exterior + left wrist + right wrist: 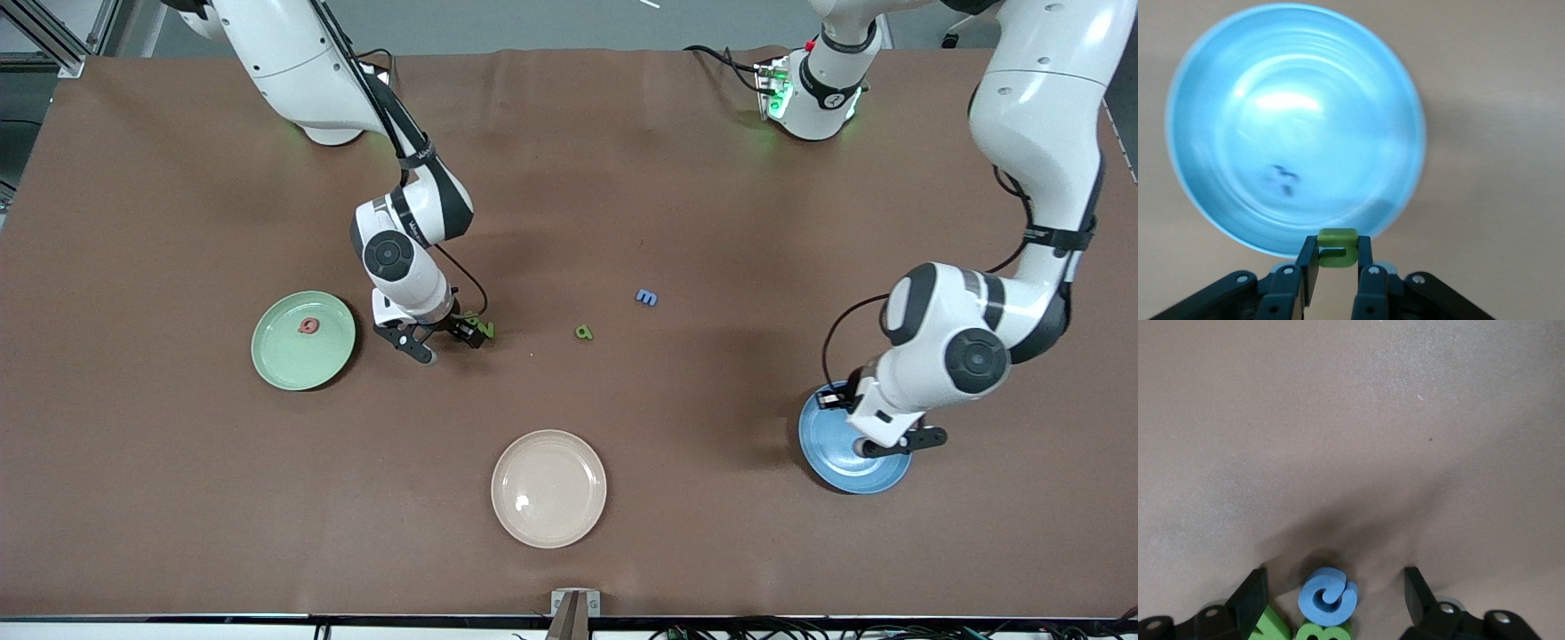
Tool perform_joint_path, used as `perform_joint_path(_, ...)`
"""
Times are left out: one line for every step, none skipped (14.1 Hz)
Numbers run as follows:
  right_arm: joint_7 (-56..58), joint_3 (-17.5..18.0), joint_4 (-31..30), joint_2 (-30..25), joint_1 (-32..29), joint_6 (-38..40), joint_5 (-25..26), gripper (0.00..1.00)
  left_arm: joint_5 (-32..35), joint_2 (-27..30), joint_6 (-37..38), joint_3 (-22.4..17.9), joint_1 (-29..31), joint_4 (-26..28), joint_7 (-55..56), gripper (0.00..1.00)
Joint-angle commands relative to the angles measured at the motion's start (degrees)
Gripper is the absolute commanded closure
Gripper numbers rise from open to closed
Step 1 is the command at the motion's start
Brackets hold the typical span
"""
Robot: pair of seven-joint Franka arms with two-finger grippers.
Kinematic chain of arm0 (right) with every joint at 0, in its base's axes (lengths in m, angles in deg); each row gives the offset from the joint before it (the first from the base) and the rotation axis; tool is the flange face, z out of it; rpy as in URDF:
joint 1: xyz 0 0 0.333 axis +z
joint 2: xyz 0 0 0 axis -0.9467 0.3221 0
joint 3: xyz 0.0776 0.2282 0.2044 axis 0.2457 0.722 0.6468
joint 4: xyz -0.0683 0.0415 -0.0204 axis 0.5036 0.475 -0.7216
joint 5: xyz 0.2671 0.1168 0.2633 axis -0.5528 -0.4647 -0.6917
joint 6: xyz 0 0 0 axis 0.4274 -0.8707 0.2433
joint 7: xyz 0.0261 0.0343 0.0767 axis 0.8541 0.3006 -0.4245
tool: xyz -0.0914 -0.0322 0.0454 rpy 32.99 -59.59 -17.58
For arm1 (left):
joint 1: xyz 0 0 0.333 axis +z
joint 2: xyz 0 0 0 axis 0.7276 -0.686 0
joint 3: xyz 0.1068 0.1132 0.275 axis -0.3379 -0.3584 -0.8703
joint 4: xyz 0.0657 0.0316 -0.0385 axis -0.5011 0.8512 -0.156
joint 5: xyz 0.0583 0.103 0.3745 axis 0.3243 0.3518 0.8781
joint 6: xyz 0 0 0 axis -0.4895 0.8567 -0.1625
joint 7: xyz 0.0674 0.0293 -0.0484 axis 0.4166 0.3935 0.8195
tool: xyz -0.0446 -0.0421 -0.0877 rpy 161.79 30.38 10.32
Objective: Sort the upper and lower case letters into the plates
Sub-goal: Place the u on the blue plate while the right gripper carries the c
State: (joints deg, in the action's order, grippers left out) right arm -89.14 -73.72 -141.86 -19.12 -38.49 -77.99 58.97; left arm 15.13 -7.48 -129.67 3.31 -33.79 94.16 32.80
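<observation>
The mint green plate (284, 364) holds a red G (309, 326). My right gripper (442, 340) is open and low over the table beside that plate. In the right wrist view (1336, 593) its jaws straddle a blue G (1328, 597), with a green B (1321, 632) and a green N (1271, 623) touching it. The N also shows in the front view (484, 329). My left gripper (893, 444) is shut on a small green letter (1337, 247) over the edge of the blue plate (822, 462). A small dark blurred shape (1281, 179) lies in that plate (1218, 80).
A small green letter (583, 332) and a blue m (646, 297) lie on the brown table mid-way between the arms. A cream-beige plate (548, 524) sits nearer the front camera, at the middle.
</observation>
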Motion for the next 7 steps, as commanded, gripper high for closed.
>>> perform_joint_path(-1.0, -0.3, -1.0, -1.7, 0.7, 1.4, -0.4, 0.11, 3.3, -1.9, -0.3, 0.1, 2.0, -0.5, -4.6, 0.9)
perform_joint_path(-0.9, -0.3, -1.0, -1.8, 0.7, 1.5, -0.4, 0.13, 4.6, -2.6, -1.6, 0.1, 3.1, -0.5, -4.7, 0.89)
perform_joint_path(-0.9, -0.3, -1.0, -1.8, 0.7, 1.4, -0.4, 0.17, 5.1, -3.0, -2.6, 0.1, 3.4, -0.5, -4.7, 0.87)
perform_joint_path(-0.9, -0.3, -1.0, -1.7, 0.7, 1.4, -0.4, 0.22, 5.2, -3.2, -3.3, 0.1, 3.4, -0.4, -4.7, 0.87)
perform_joint_path(-1.1, -0.3, -1.0, -1.6, 0.8, 1.4, -0.4, 0.27, 5.2, -3.7, -3.4, 0.1, 3.7, -0.4, -4.7, 0.87)
perform_joint_path(-1.2, -0.3, -1.0, -1.5, 0.8, 1.4, -0.4, 0.32, 5.2, -3.8, -3.5, 0.1, 3.6, -0.4, -4.7, 0.87)
perform_joint_path(-1.2, -0.3, -1.0, -1.5, 0.9, 1.4, -0.4, 0.36, 5.2, -3.9, -3.6, 0.1, 3.6, -0.4, -4.7, 0.84)
